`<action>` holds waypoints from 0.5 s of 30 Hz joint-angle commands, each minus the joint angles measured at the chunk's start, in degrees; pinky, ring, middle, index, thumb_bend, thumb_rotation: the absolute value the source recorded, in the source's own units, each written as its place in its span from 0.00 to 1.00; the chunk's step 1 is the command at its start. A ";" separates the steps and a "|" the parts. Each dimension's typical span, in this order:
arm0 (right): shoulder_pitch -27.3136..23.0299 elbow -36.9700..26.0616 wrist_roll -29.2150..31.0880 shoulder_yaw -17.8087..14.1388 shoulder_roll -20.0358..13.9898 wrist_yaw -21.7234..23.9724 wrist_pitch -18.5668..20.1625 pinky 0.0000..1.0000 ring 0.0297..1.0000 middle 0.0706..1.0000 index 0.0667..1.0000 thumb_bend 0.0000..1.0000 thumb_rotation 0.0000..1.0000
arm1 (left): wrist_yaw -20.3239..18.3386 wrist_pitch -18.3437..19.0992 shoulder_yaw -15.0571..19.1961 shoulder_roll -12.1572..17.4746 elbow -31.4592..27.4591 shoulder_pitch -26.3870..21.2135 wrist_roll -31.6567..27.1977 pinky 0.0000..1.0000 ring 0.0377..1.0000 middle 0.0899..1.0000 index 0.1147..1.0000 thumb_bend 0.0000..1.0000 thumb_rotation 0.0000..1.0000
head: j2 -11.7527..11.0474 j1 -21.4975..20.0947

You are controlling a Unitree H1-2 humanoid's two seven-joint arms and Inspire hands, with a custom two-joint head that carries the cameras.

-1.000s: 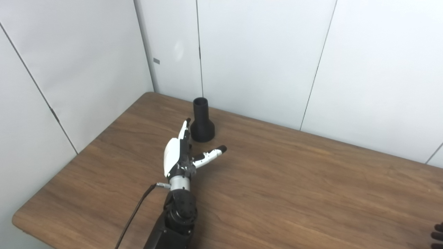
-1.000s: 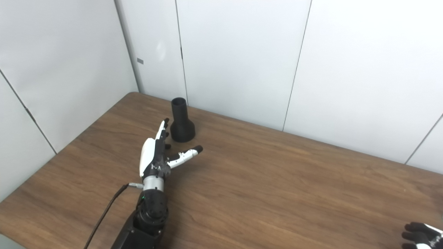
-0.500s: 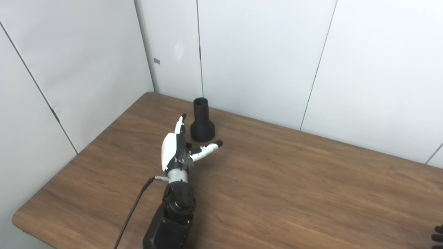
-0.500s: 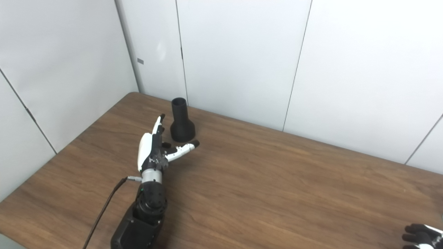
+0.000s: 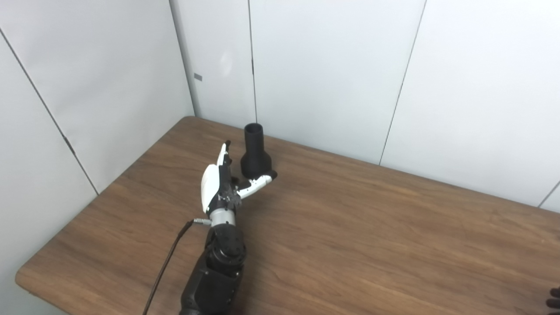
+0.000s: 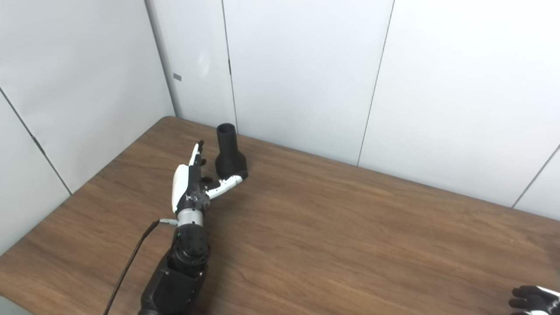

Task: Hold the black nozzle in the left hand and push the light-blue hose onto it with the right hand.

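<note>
A brown wood-grain bench (image 5: 350, 245) with rounded corners stands in a corner of white wall panels. One thing stands on it — a black nozzle (image 5: 255, 152), upright on its wide base with the narrow open end up, near the far left corner.

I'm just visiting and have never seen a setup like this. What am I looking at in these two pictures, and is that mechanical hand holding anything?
Both pictures come from two cameras side by side on a humanoid robot's head, so they show one scene. The white-and-black left hand is open, with its fingers and thumb spread on either side of a black nozzle that stands upright on the wooden table. It holds nothing yet. The right hand barely shows at the bottom corner, too little to judge. No light-blue hose is visible.
</note>
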 commanded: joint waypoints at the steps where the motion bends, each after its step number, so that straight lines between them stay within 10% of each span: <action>1: 0.12 -0.08 0.42 -0.45 -0.47 0.20 -1.62 0.40 0.52 0.53 0.49 0.76 0.60 | 1.68 -2.41 0.55 1.49 -1.56 -1.57 0.78 0.73 0.86 0.93 0.97 0.97 0.34 | 0.00 0.03; 15: 0.25 -0.28 0.17 -0.54 -0.60 0.07 -0.77 0.38 0.50 0.51 0.47 0.86 0.63 | 3.25 -5.48 2.13 2.20 -2.49 -0.67 -0.30 0.77 0.89 0.94 0.96 0.98 0.37 | 0.01 -0.03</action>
